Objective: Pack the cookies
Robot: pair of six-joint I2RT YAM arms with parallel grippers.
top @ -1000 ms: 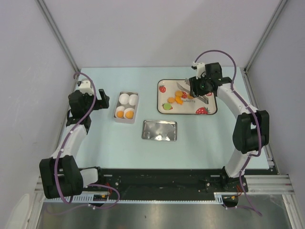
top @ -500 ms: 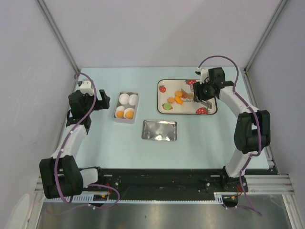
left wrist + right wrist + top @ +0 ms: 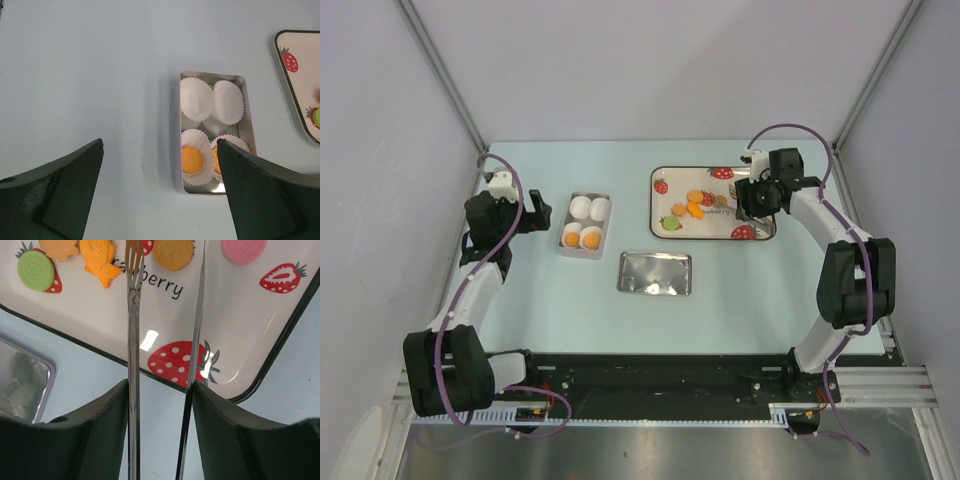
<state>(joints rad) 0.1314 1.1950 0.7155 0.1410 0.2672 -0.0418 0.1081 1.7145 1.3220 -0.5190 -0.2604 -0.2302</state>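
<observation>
Top external: left end effector [image 3: 535, 213] hangs over the tabletop [image 3: 740, 290] just left of the tin [image 3: 586, 256], fingers spread wide, nothing between them. Two cookies [image 3: 581, 238] lie in the tin's near cups. More cookies sit loose on the strawberry tray [image 3: 655, 205]. Right end effector [image 3: 752, 200] is over the tray's right part. Lid [image 3: 655, 272] lies flat nearer the bases, between tin and tray.

Left wrist: far two paper cups [image 3: 197, 98] are unfilled. One cookie is in the near left cup, and a second is half hidden by the right finger.

Right wrist: fingers clench metal tongs [image 3: 132, 340], whose arms stand apart. A round cookie lies between the tips on the tray; contact cannot be told.
</observation>
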